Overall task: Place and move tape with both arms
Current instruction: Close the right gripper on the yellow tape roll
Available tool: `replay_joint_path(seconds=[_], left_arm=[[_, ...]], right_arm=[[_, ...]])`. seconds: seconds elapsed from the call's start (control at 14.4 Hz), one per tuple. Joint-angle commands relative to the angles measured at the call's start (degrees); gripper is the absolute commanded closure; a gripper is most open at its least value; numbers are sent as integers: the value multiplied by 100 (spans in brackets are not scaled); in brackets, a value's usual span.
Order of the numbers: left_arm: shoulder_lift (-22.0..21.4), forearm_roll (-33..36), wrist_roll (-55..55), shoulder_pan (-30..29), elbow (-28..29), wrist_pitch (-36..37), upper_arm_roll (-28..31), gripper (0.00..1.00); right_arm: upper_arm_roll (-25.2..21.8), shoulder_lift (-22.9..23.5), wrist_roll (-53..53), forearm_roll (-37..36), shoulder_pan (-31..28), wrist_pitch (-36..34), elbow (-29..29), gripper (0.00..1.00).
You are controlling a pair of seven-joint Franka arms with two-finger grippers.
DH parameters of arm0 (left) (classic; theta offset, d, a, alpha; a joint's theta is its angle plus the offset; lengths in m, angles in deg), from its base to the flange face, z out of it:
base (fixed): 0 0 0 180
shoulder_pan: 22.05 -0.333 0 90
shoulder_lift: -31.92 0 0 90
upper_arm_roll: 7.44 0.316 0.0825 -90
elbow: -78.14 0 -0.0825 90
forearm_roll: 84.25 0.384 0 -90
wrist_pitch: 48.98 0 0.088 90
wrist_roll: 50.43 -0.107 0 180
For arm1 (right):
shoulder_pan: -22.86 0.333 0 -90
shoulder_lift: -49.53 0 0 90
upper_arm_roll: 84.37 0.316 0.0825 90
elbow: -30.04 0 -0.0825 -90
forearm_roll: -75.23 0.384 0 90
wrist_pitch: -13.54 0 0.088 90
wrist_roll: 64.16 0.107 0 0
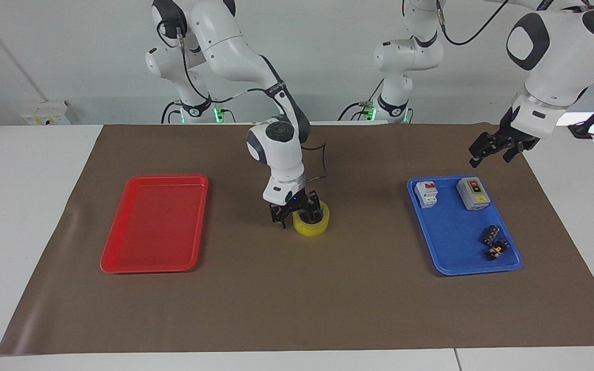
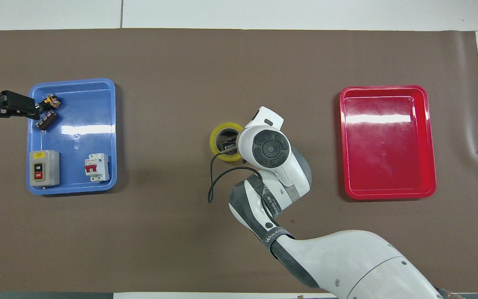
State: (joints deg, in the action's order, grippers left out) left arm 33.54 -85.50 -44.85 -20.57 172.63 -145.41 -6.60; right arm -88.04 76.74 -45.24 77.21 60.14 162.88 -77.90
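The yellow tape (image 1: pixel 311 222) (image 2: pixel 221 140) lies flat mid-table on the brown mat. My right gripper (image 1: pixel 294 216) (image 2: pixel 228 146) is down at it and open. One finger stands inside the roll's hole, the other outside its wall toward the right arm's end. From overhead the white wrist hides part of the roll. My left gripper (image 1: pixel 489 161) (image 2: pixel 31 109) hangs open and empty in the air over the blue tray's edge (image 1: pixel 477 270) at the left arm's end, and the arm waits there.
The blue tray (image 2: pixel 73 189) holds a grey switch box (image 1: pixel 473 193), a white circuit breaker (image 1: pixel 426 194) and small black connectors (image 1: pixel 494 242). A red tray (image 1: pixel 147 269) (image 2: pixel 388 195) lies at the right arm's end. A black cable loops by the right wrist.
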Motion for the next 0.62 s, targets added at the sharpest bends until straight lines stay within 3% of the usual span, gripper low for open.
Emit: replay_joint_path(seconds=[0.0, 0.07, 0.35, 0.56], left_arm=[[-240, -148, -126, -103, 87, 186, 13, 0], [-240, -139, -136, -112, 60, 186, 13, 0], [-232, -130, -329, -112, -10, 239, 13, 0], [-232, -139, -416, -112, -63, 318, 13, 0]], right_arm=[[-10, -163, -160, -5, -27, -9, -131, 87], [-19, -163, -160, -5, -27, -62, -105, 100], [-37, -172, -134, -22, -10, -457, 132, 100], [-72, -120, -142, -136, -141, -1525, 911, 100]])
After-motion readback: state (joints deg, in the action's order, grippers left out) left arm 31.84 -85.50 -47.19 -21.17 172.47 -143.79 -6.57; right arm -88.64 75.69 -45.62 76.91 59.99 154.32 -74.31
